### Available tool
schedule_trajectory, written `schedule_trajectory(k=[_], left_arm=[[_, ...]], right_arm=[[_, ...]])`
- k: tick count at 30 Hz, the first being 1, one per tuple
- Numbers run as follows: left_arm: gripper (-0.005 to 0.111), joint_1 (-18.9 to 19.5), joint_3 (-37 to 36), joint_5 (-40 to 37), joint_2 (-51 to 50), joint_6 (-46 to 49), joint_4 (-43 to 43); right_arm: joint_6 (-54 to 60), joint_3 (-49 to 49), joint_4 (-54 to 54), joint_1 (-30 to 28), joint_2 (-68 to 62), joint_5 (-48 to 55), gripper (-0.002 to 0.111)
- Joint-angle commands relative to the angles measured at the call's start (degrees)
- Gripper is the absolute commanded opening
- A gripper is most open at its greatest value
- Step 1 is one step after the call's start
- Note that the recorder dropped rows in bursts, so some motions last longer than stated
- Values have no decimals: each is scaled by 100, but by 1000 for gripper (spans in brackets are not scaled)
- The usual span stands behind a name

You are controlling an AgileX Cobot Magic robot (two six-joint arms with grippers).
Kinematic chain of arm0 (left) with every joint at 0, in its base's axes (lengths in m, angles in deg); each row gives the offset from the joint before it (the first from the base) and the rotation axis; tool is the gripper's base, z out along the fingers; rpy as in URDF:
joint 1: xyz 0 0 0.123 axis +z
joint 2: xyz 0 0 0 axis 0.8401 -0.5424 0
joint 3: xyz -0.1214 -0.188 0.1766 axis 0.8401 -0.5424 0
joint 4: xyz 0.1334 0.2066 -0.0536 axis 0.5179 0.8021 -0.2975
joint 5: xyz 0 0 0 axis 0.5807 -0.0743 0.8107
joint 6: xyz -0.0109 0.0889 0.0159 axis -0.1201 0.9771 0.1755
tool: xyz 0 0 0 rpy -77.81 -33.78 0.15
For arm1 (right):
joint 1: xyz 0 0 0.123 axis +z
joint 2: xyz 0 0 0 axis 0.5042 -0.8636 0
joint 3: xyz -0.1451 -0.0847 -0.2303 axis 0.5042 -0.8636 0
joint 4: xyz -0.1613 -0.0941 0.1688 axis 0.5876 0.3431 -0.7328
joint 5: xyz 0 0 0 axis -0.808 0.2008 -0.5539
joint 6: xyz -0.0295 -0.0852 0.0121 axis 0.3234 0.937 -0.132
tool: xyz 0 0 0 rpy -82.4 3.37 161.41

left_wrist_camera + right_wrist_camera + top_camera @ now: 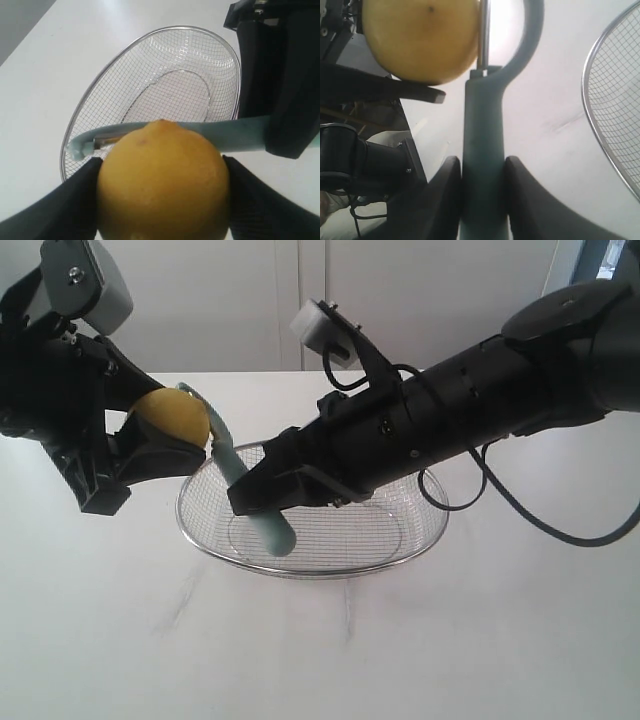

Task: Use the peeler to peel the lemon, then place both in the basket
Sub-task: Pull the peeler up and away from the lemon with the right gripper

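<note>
**Lemon pinched in one claw, peeler blade laid on its rind**
The left claw (160,445), spread wide, clamped the smooth, round yellow lemon (172,420) by its sides, in the air at ten o'clock of the wire-mesh basket (340,550) on the white tabletop (480,640). The right claw (245,495), nearly closed, gripped the peeler (270,530) on its slim teal handle, metal blade touching rind. The lemon looked firm, light and slippery, best squeezed across its widest part; the peeler looked stiff, best held on its handle.

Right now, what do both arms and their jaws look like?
The left arm and right arm are matte black, the right one built of rounded tubular segments. Each wrist carries a pale rounded camera housing. A black cable loops beneath the right arm. The jaws are black, flat and wedge-shaped.
</note>
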Motion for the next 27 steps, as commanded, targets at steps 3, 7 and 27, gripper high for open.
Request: schedule_trajectory(k=[3,7,27], left_arm=[[0,-33,-9,-72,32,-49,-92],[0,-33,-9,-72,32,-49,-92],[0,-33,-9,-108,32,-49,-92]], right_arm=[[51,48,146,-27,88,-189,0],[51,48,172,-27,88,-198,0],[40,48,172,-27,302,-274,0]])
